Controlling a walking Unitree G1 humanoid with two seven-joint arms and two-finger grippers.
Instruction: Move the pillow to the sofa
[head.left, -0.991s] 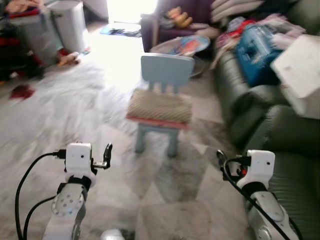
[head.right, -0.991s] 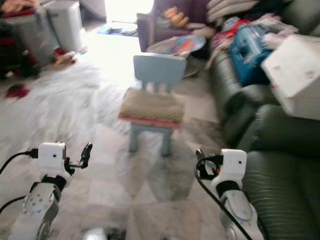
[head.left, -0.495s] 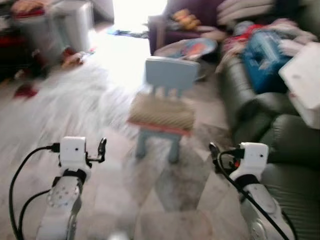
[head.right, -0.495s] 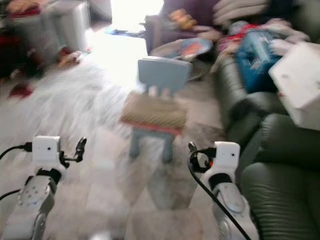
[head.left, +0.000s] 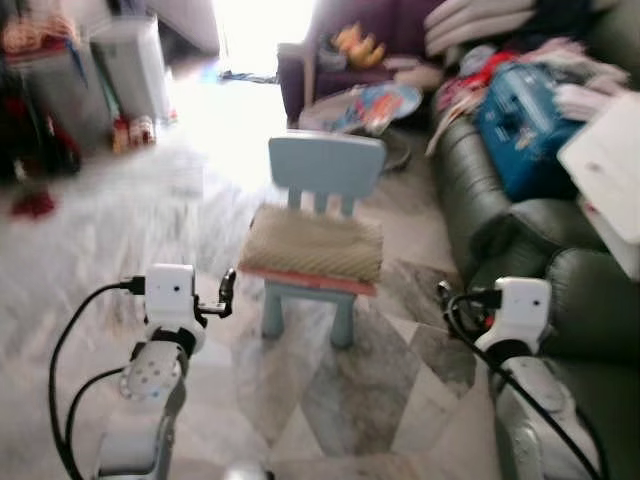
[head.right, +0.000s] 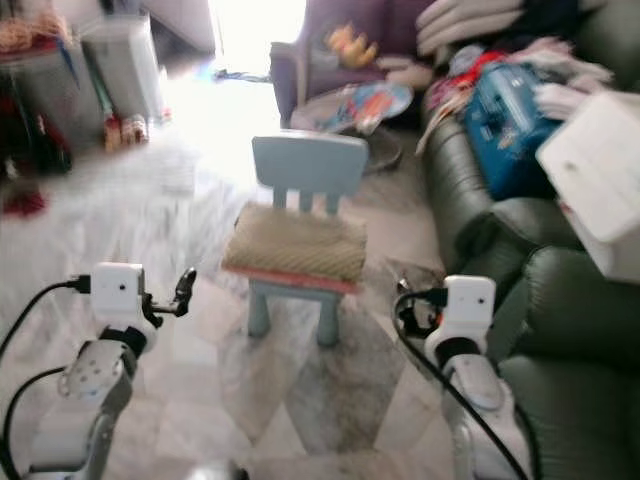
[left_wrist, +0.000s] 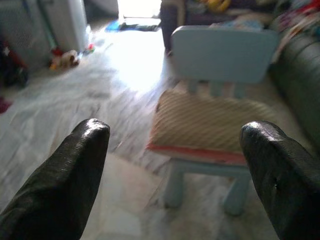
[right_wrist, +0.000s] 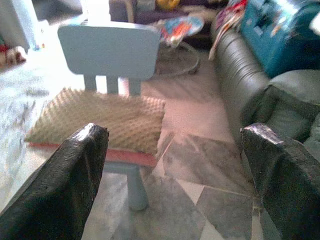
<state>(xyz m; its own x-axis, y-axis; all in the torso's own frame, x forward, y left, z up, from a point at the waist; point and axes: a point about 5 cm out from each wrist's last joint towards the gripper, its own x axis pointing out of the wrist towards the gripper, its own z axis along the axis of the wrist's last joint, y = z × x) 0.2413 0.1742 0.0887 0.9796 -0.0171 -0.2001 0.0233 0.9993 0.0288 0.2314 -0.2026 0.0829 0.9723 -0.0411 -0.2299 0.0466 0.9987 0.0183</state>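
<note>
Both arms reach forward: left gripper at 8 o'clock, right gripper at 4, each spread wide, empty. One pillow on one blue chair.

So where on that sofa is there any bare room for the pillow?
The near dark-green sofa seat beside the right gripper looks bare. Farther back it is crowded: blue bag, white box, clothes. The pillow lies on the chair.

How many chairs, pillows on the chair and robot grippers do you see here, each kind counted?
Chair: 1
Pillow lying on the chair seat: 1
Grippers: 2, the left gripper and the right gripper, both open and empty, short of the chair
Total: 4
</note>
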